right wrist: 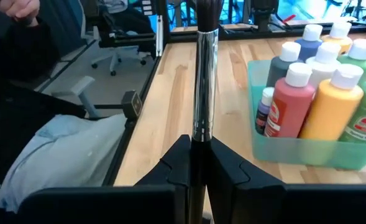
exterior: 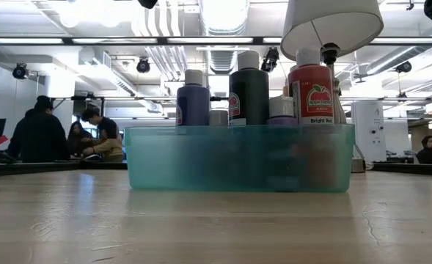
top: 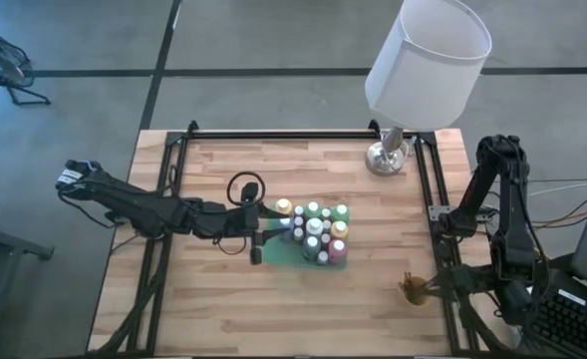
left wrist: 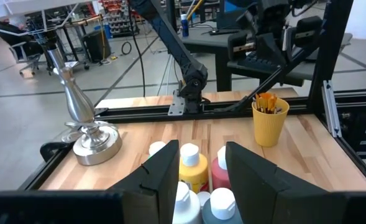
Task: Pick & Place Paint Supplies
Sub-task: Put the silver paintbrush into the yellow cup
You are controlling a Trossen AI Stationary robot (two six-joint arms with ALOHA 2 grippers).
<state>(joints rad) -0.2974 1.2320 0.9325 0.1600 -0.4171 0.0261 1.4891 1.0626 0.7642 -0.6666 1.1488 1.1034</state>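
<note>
From above, the left gripper [top: 265, 221] hangs at the left edge of the green tray [top: 285, 261] of paint bottles [top: 315, 229] at mid-table, with the right arm folded at the table's right edge. The left wrist view shows its fingers [left wrist: 161, 171] parted and empty over the caps. In the right wrist view the right gripper [right wrist: 199, 163] is clamped on an upright brush [right wrist: 204, 81].
</note>
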